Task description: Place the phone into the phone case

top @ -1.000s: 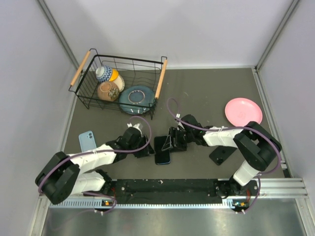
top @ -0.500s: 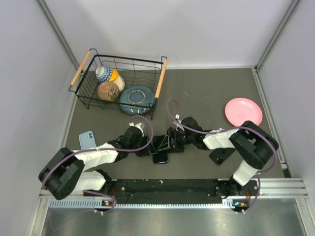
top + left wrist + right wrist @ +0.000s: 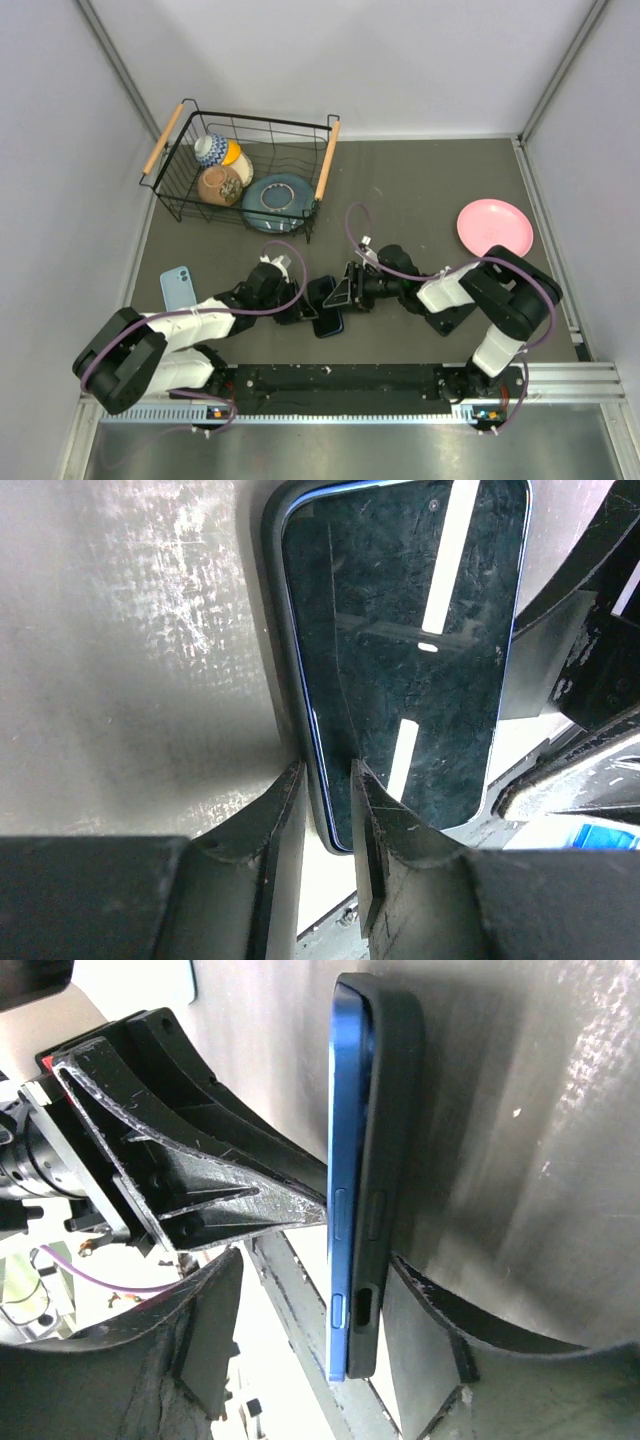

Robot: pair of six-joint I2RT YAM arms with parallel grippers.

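From the top camera, you have both arms folded in to the middle of the grey mat (image 3: 420, 190), where the phone (image 3: 328, 318) is held screen up. Your left gripper (image 3: 303, 308) meets it from the left and your right gripper (image 3: 340, 295) from the right, the two close together over it.

In the left wrist view, the jaws stand narrow, astride one long edge. One fingertip (image 3: 368, 805) rests on the glass and the other sits just outside the wall of the phone case (image 3: 272, 630). You cannot tell from here whether they actually pinch that edge. On this side the phone looks to sit inside the wall.

In the right wrist view, the pair shows edge-on. The black phone case (image 3: 395, 1160) is held up off the mat, tilted. The blue phone (image 3: 343, 1110) sits on top with its whole button side standing proud of the wall, so this side looks unseated. One left finger (image 3: 200, 1180) bears on the phone's face. Your right jaws are wide, one finger on each side, and the finger on the phone's side is clear of it.

To finish well, I judge you should hold the phone case steady and press the raised side close to its edge, straight into the case. Push gently and evenly, because a slanted shove may skid the pair or pop out the seated side. Keep the button cut-outs lined up.
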